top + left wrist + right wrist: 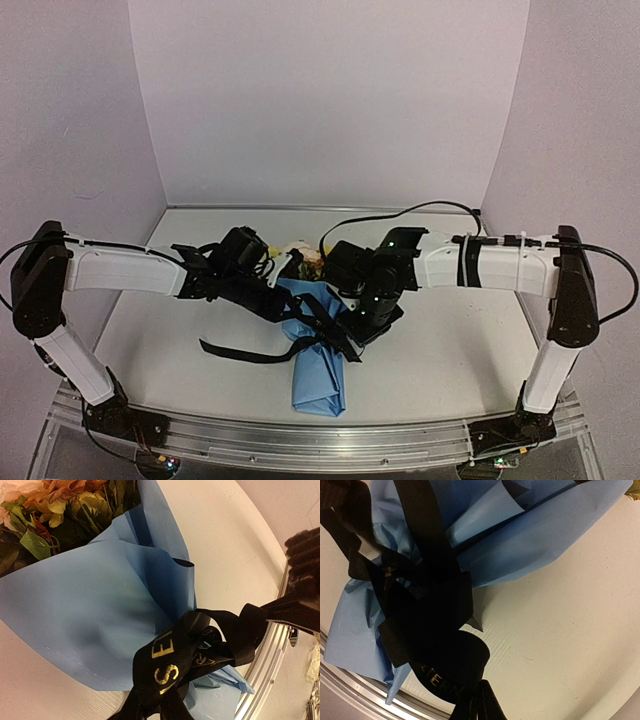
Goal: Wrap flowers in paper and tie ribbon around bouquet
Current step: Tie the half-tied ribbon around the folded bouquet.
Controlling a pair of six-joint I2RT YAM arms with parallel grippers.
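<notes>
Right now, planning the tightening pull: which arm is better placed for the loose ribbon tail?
Probably left: the ribbon trails loose on its side of the bouquet; the right gripper sits opposite, shut.

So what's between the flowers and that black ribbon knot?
Only the light blue paper: in the left wrist view its wrapped cone runs from the flowers down to the ribbon around its narrow end.

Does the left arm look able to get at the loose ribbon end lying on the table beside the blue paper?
Probably yes. The loose ribbon end lies on the table, close to the left gripper and on its side of the paper, with nothing covering it.
</notes>
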